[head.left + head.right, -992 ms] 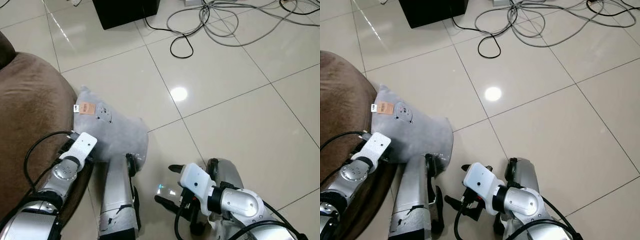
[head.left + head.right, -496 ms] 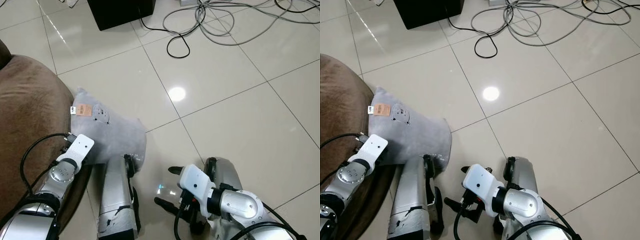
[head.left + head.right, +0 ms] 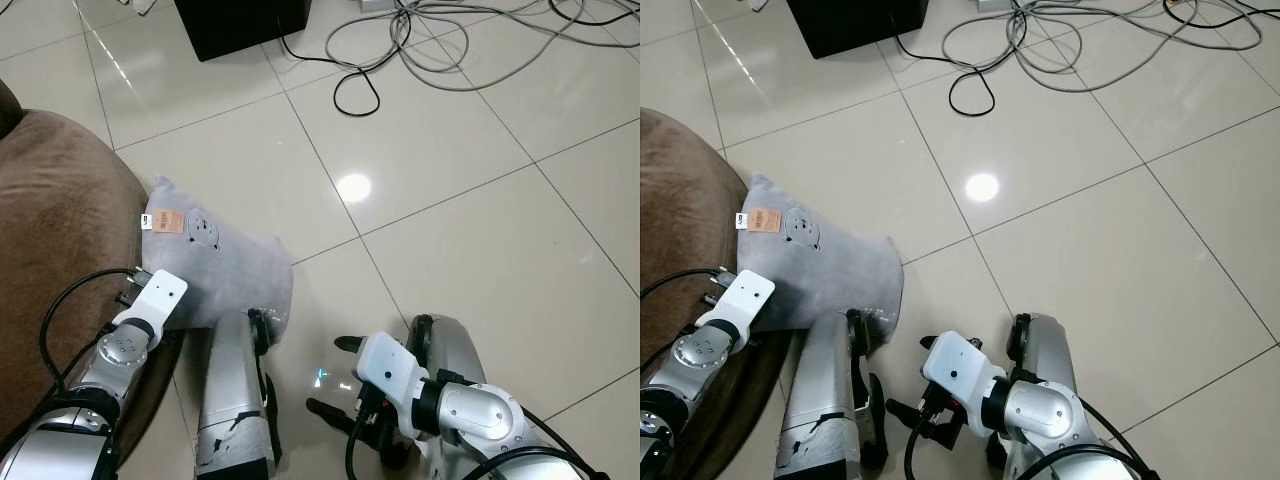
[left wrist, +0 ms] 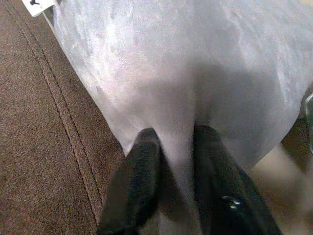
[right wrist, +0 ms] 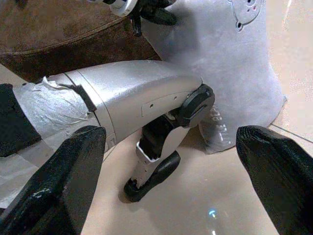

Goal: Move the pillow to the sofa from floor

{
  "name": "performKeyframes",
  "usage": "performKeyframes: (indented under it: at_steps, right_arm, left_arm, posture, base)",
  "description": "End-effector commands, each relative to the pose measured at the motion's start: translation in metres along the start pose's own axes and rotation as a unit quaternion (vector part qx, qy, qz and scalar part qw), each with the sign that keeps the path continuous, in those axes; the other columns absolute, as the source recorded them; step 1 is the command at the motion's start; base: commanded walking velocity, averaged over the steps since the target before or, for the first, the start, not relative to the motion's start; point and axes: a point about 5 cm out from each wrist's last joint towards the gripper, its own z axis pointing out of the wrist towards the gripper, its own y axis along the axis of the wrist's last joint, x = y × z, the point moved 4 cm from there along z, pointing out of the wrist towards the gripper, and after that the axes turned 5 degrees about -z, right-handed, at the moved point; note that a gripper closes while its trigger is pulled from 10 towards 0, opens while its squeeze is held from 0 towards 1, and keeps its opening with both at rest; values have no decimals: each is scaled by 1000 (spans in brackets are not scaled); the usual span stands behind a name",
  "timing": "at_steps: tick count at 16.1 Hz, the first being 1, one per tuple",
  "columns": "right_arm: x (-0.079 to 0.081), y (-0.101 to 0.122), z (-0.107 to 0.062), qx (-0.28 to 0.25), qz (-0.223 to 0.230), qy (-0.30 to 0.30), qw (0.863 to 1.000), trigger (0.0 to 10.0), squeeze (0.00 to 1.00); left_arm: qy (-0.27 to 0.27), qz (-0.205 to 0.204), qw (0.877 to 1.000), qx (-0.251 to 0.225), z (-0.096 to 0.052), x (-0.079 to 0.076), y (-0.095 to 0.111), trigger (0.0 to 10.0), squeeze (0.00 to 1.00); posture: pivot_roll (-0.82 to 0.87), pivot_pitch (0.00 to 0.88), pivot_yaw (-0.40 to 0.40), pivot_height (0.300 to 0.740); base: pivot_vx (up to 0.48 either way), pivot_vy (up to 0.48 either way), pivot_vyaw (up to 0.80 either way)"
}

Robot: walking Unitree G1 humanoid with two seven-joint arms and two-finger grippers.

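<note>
Already the left gripper (image 4: 171,147) is pinching a fold of the grey pillow (image 3: 225,270), its two black fingers (image 4: 137,171) clenched on the fabric right at their tips, with the brown sofa (image 3: 60,240) lying just beside those fingers on their outer side. Ahead of the fingers the pillow is stretching away across the tiled floor (image 3: 440,180), its long axis running from the tagged corner toward the robot's silver leg, and its edge is touching the sofa's side. The right gripper (image 3: 340,375) is hanging low with its fingers spread wide and holding nothing, the pillow lying well off toward the other arm. Judging from this, the left arm is the nearer one, and the coming move calls for lifting the pillow sideways onto the sofa.
</note>
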Motion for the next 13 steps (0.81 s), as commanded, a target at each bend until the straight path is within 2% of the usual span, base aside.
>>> performKeyframes:
  at_steps: [1,11,13]
  right_arm:
    - [6,1,-1,-4,5,9,1000,10000,0]
    - [4,1,-1,-4,4,7,1000,10000,0]
    - [0,-1,0,-2,3,1,1000,10000,0]
  left_arm:
    - [-9,-5,1000,29,-5,-5,-19,0,0]
    - [-16,-12,999,26,-5,-8,-18,0,0]
    - [-25,-25,999,12,-4,-12,-12,0,0]
  posture:
    - [95,388,49,541]
    - [96,381,50,541]
    - [101,367,52,541]
  base:
    - [0,0,0]
    - [0,0,0]
    - [0,0,0]
